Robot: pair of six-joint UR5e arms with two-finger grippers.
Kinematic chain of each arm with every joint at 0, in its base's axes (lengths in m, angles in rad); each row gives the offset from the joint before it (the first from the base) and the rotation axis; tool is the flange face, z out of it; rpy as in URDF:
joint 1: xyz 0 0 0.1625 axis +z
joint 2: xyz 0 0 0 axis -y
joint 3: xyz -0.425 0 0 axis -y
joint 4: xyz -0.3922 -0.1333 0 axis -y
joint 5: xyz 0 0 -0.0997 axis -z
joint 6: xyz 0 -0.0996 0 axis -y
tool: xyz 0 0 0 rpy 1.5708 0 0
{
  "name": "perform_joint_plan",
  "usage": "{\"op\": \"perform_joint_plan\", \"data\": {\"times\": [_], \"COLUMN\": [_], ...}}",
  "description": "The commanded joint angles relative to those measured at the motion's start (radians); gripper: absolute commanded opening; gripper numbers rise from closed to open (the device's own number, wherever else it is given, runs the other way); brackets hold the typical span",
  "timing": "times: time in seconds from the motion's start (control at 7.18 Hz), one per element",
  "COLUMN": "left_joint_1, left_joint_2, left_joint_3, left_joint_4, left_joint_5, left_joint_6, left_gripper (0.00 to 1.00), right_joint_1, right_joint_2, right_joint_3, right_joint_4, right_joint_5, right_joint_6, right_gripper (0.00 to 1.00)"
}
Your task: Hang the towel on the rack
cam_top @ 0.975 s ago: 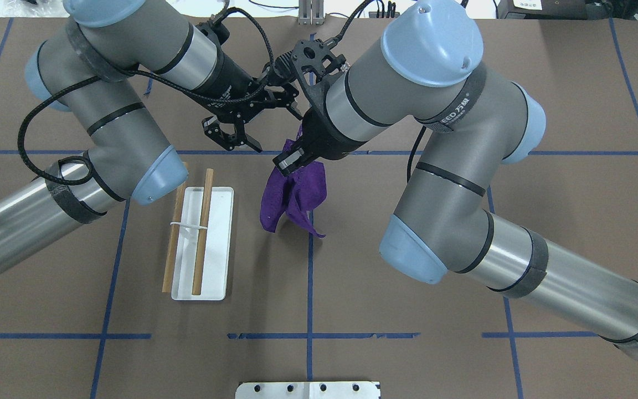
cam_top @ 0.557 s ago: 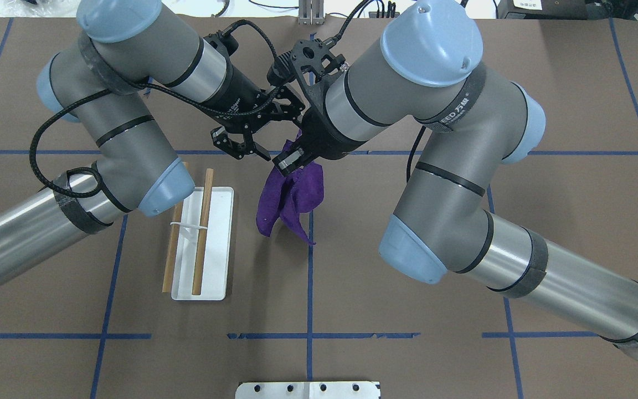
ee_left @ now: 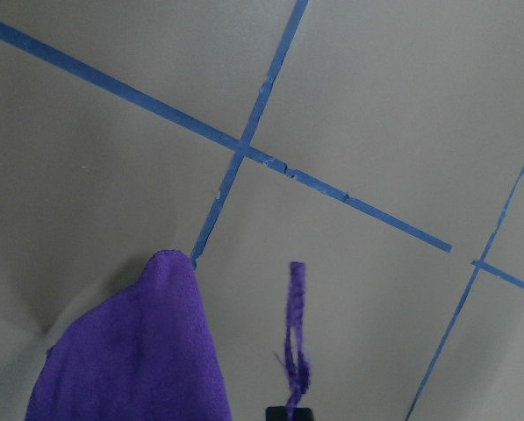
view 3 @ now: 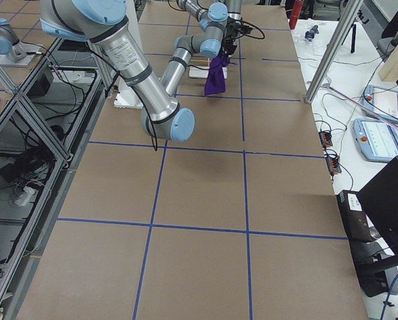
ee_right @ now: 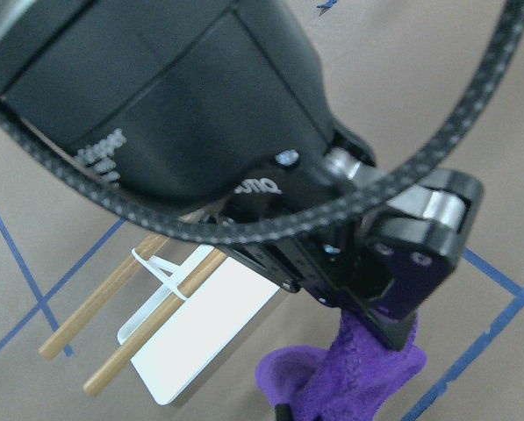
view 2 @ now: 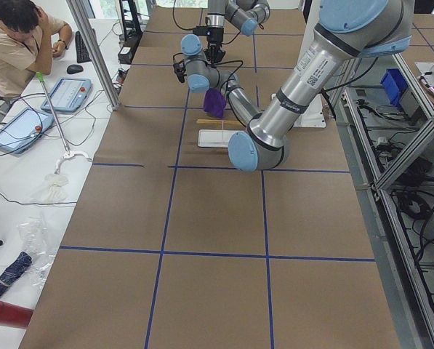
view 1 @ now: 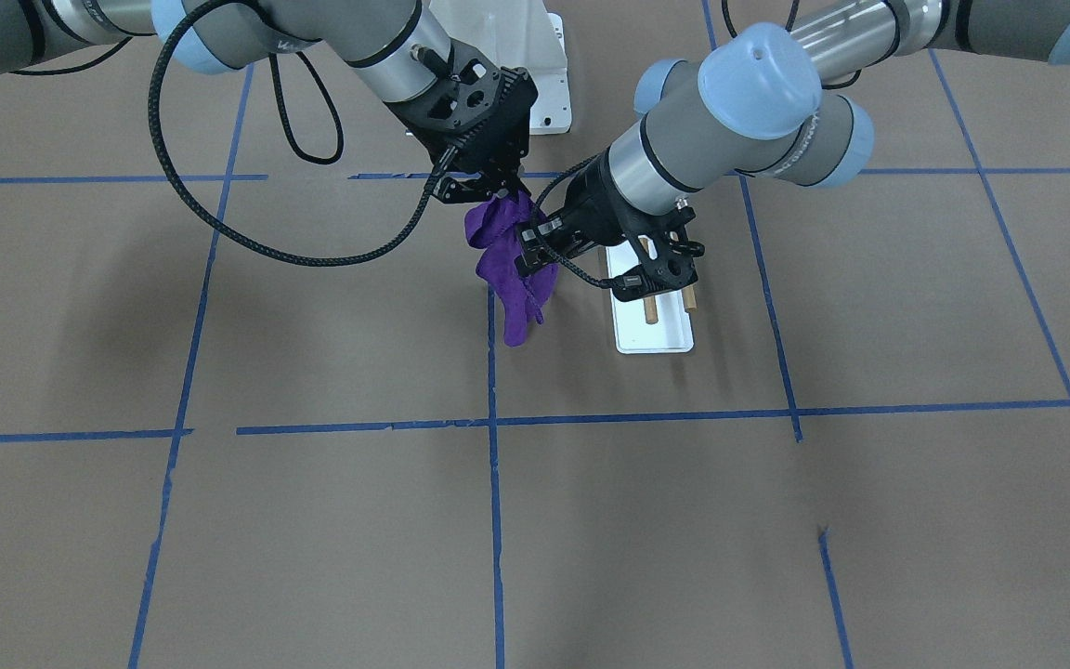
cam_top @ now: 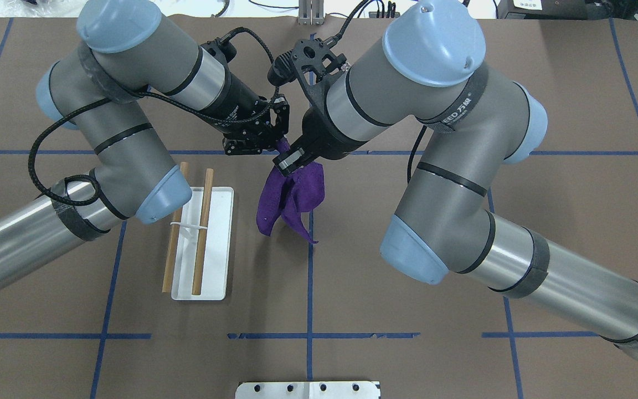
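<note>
The purple towel (cam_top: 295, 191) hangs bunched above the table's middle; it also shows in the front view (view 1: 512, 283). My right gripper (cam_top: 288, 162) is shut on its top and holds it up. My left gripper (cam_top: 276, 145) has come in from the left and is shut on an upper corner of the towel, right beside the right gripper; the right wrist view shows a finger (ee_right: 400, 298) pinching purple cloth. The rack (cam_top: 216, 244), a flat white base with two brown dowels (cam_top: 202, 233), lies on the table left of the towel, with nothing on it.
A large white bolted pedestal (view 1: 521, 56) stands at the robot's base. A metal plate (cam_top: 308, 389) sits at the near table edge. Blue tape lines cross the brown table. A seated operator (view 2: 20, 33) is beyond the far table edge.
My left gripper moved right toward the towel's top, went from open to shut, and now grips the towel's corner. The right gripper and hanging towel stayed nearly still.
</note>
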Motion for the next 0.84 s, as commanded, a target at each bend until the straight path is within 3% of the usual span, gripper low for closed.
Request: {"op": "perform_joint_plan", "data": {"times": [0.0,0.14,0.28,0.56,0.7], "left_joint_1": [0.0,-0.003,-0.003,-0.011,-0.044], "left_joint_2": [0.021,0.029,0.081,0.234,0.297], "left_joint_3": [-0.04,-0.063,-0.121,-0.245,-0.28], "left_joint_4": [-0.002,-0.006,-0.015,-0.06,-0.062], "left_joint_5": [-0.001,0.0,-0.001,-0.001,-0.009], "left_joint_6": [0.0,0.0,0.005,0.082,0.159], "left_gripper": [0.0,0.0,0.0,0.0,0.0], "right_joint_1": [0.0,0.005,0.005,0.064,0.119], "right_joint_2": [-0.008,-0.074,-0.216,-0.342,-0.395], "right_joint_3": [0.005,0.081,0.184,0.226,0.226], "right_joint_4": [-0.001,0.0,0.011,0.014,0.014], "right_joint_5": [-0.044,-0.135,-0.147,-0.139,-0.092], "right_joint_6": [0.006,0.013,0.012,0.047,0.047], "right_gripper": [0.81,1.0,1.0,1.0,1.0]}}
